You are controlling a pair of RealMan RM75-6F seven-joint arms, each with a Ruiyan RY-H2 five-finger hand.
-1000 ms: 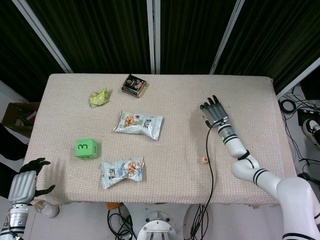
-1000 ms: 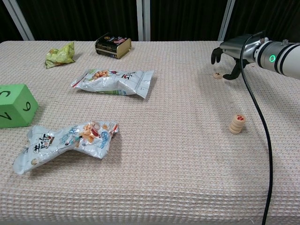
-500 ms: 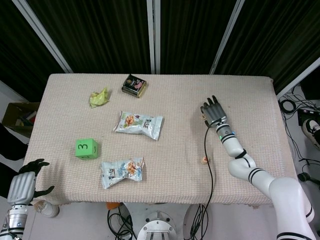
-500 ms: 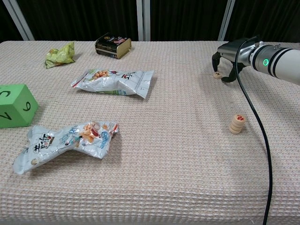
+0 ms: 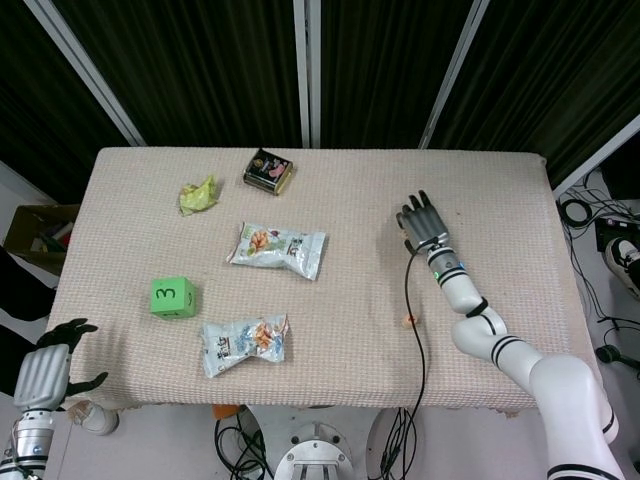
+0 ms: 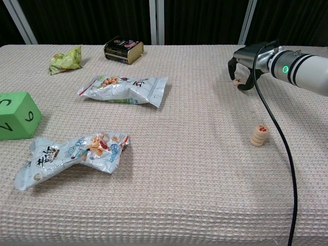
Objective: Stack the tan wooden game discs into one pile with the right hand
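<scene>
A pile of tan wooden discs (image 6: 260,135) with a red mark on top stands on the table's right side, seen small in the head view as the pile (image 5: 408,321). A single tan disc (image 6: 237,81) with a dark mark lies flat farther back. My right hand (image 6: 246,57) arches over that disc, fingers pointing down on either side of it; whether they touch it I cannot tell. From the head camera the right hand (image 5: 422,221) shows spread fingers and hides the disc. My left hand (image 5: 52,368) hangs off the table's near-left corner, holding nothing.
Two snack bags (image 6: 124,88) (image 6: 74,155) lie left of centre. A green cube (image 6: 16,115) sits at the left edge; a dark tin (image 6: 123,50) and a crumpled yellow-green wrapper (image 6: 66,59) sit at the back. A black cable (image 6: 277,138) trails from the right wrist past the pile.
My right hand has slid left and a little nearer, so its fingers now straddle the single disc that lay beside them. The pile and the left hand have not moved.
</scene>
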